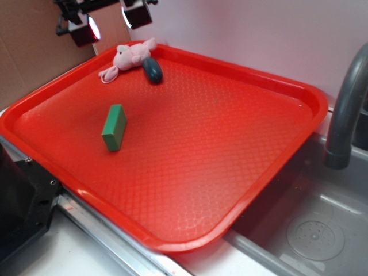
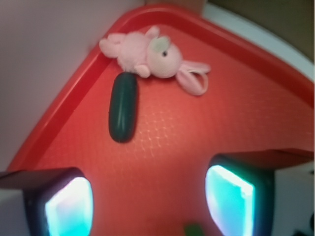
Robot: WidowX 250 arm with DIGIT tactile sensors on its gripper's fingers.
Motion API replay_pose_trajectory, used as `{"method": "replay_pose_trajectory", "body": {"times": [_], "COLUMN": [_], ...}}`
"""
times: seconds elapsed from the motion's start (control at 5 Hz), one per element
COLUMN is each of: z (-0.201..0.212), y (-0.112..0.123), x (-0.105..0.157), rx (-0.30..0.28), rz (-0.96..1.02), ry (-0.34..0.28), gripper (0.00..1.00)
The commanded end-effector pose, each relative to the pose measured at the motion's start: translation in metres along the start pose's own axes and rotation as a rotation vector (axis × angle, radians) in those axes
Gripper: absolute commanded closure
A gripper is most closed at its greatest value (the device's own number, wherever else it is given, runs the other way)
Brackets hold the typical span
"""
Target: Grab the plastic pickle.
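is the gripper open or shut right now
Open. In the wrist view the gripper has its fingers set wide apart with bare tray between them, holding nothing; the pickle lies ahead.

The plastic pickle is a smooth, dark teal-green elongated oval, lying flat in the tray's far corner, one end touching a pink plush.

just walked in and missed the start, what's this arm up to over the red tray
A WidowX arm is going for the plastic pickle, but has not reached it. The pincer hangs open and empty above the far corner of the red tray. The pickle lies flat on the tray near that corner, one end against the pink plush toy. A green block sits apart from them, nearer the tray's middle. Nothing is being held.
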State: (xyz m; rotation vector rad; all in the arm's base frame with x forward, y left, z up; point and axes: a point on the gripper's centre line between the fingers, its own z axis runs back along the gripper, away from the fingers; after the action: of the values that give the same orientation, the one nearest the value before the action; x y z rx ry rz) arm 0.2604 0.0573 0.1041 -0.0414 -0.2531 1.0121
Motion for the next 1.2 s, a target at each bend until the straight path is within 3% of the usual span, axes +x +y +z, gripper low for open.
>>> {"method": "replay_pose_trajectory", "body": {"times": [0.0, 0.2, 0.4, 0.6, 0.8, 1.0], "z": [-0.038, -0.061, -0.074, -0.082, -0.085, -0.087], "y": [-0.009, -0.012, -0.015, -0.016, -0.017, -0.018], "x": [0.035, 0.042, 0.046, 0.050, 0.048, 0.046], "rx": [0.024, 0.018, -0.022, -0.025, -0.006, 0.016], "rz": [0.086, 0.107, 0.102, 0.087, 0.076, 0.072], "ry": [-0.097, -0.097, -0.059, -0.033, -0.033, -0.041], "gripper": [0.00, 0.00, 0.00, 0.00, 0.10, 1.00]}}
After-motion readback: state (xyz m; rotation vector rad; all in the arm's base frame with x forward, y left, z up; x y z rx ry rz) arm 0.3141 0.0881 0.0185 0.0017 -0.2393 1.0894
